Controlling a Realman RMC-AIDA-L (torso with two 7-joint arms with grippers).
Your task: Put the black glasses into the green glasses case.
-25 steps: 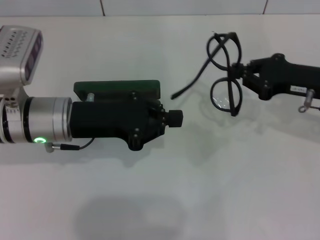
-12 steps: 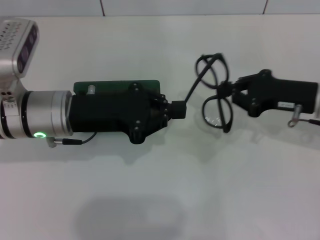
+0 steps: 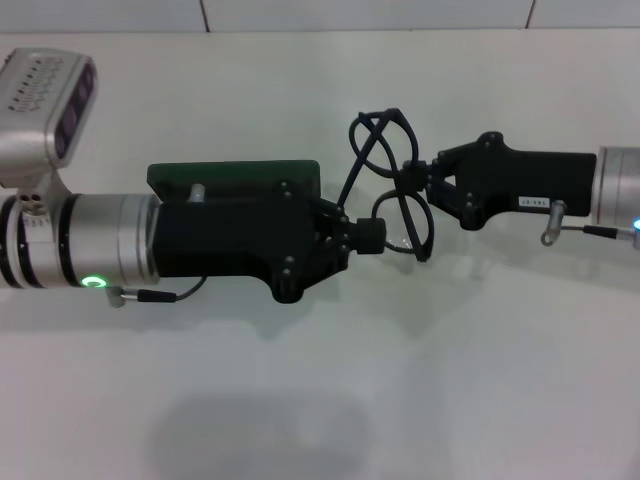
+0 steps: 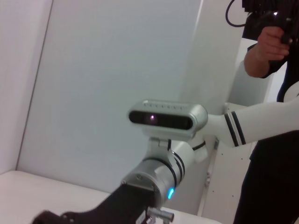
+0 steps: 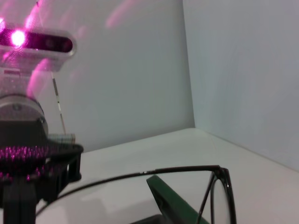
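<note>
The black glasses [image 3: 392, 187] hang in the air above the table, and my right gripper [image 3: 428, 183] is shut on their bridge. One temple arm runs down to the tip of my left gripper [image 3: 368, 236], which sits above the lower lens. Behind my left arm lies the green glasses case [image 3: 236, 176], mostly hidden by the arm, with only its far edge showing. In the right wrist view, one lens and a long temple of the glasses [image 5: 218, 198] sit above the case's green edge [image 5: 172, 201].
The white table [image 3: 320, 390] reaches back to a wall. A person [image 4: 273, 56] holding a controller stands beyond the right arm in the left wrist view.
My right gripper has carried the glasses leftward, toward my left gripper. The left gripper has edged right, so its tip is now above the lower lens.
</note>
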